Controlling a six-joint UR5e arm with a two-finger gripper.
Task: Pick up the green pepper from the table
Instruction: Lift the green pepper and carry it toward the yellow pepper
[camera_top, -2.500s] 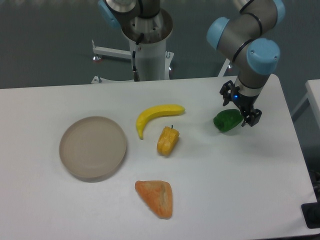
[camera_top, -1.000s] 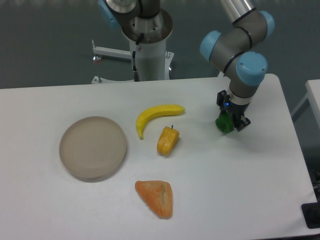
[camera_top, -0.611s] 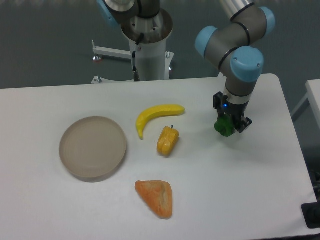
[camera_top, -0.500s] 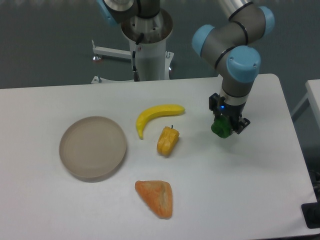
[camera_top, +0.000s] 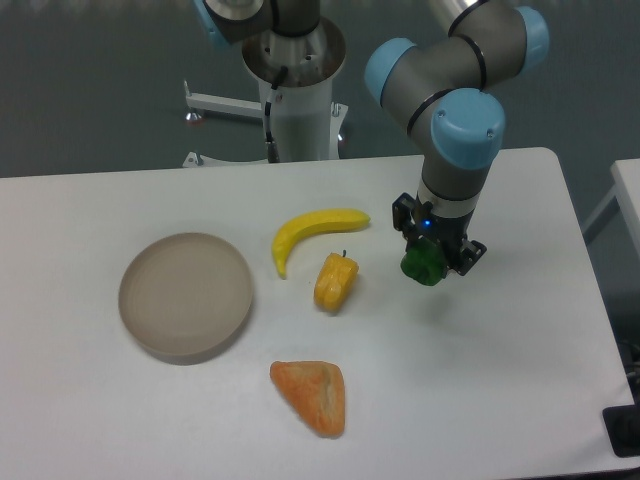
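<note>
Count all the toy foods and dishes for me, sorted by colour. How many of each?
Yellow: 2, the banana and the yellow pepper
Green: 1, the green pepper held in the gripper
Orange: 1, the orange wedge
Tan: 1, the plate
Total: 5

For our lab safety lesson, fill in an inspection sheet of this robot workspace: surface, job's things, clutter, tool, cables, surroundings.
Surface: white table, rounded corners.
Job's things: green pepper held in the tool, well clear of the table.
Clutter: banana, yellow pepper, orange wedge, round beige plate, all lying apart.
Tool: tool shut on the green pepper, pointing down.
Cables: a dark cable down the white pedestal.
Surroundings: grey floor, a second white surface at the right edge.
</note>
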